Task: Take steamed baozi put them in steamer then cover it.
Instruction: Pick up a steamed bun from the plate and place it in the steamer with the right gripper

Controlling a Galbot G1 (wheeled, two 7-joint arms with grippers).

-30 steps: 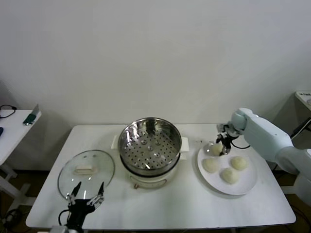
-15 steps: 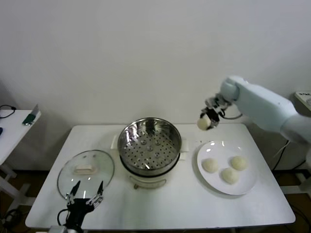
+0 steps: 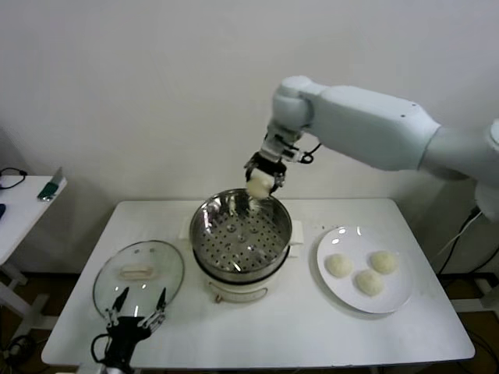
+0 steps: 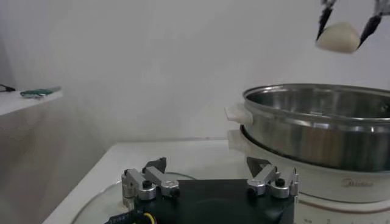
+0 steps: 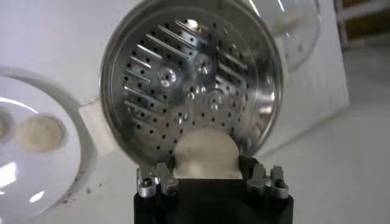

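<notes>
My right gripper is shut on a pale baozi and holds it in the air above the far rim of the steel steamer. The baozi also shows between the fingers in the right wrist view, over the perforated tray. In the left wrist view the held baozi hangs above the steamer. Three more baozi lie on the white plate right of the steamer. The glass cover lies flat on the table left of the steamer. My left gripper is open and empty at the table's front edge, by the cover.
The white table carries everything. A side table with a green object stands at the far left. A white wall is behind.
My right gripper lifted one baozi off the plate and carried it left, from above the plate to above the steamer's far rim. The left arm stayed put.
</notes>
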